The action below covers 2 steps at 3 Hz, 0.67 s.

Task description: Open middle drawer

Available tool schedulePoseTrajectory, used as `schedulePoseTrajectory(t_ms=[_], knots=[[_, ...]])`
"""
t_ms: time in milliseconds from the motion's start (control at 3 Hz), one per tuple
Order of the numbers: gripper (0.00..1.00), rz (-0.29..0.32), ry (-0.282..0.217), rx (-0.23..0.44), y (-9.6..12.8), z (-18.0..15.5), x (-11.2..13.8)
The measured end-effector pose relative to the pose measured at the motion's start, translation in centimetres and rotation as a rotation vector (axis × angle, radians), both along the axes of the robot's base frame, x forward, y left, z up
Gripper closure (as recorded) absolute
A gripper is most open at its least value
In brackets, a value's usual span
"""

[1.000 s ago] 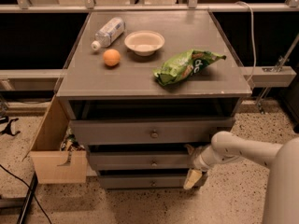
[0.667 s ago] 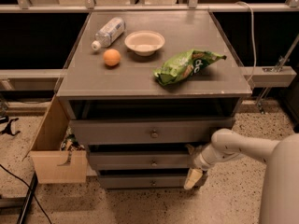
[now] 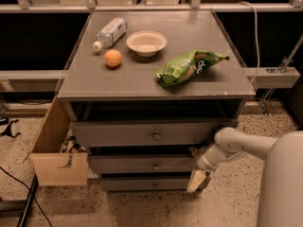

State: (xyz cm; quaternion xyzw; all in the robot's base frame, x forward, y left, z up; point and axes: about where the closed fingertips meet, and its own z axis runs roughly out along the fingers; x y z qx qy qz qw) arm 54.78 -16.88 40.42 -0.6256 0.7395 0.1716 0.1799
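The grey cabinet [image 3: 156, 82] has three drawers stacked in its front. The middle drawer [image 3: 142, 165] is a medium-sized grey front with a small round metal knob [image 3: 155, 166] at its centre. It sits between the taller top drawer [image 3: 142, 134] and the shortest bottom drawer [image 3: 142, 184]. All three fronts stand slightly out from the frame. My gripper [image 3: 196, 178] is at the end of my white arm [image 3: 236, 145]. It is at the right end of the middle drawer, low against its corner and well right of the knob.
On the cabinet top lie a plastic bottle [image 3: 110, 32], a white bowl [image 3: 147, 43], an orange [image 3: 113, 58] and a green chip bag [image 3: 189, 67]. A light wooden box [image 3: 59, 168] stands open at the cabinet's left side. A black cable [image 3: 23, 193] runs over the floor at the left.
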Motion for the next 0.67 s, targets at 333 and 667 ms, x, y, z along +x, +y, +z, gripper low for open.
schedulePoseTrajectory(t_ms=[333,667], knots=[[0.0,-0.003,0.029,-0.004,-0.11,0.11,-0.25],[0.0,-0.004,0.063,0.002,-0.25,0.17,-0.5]])
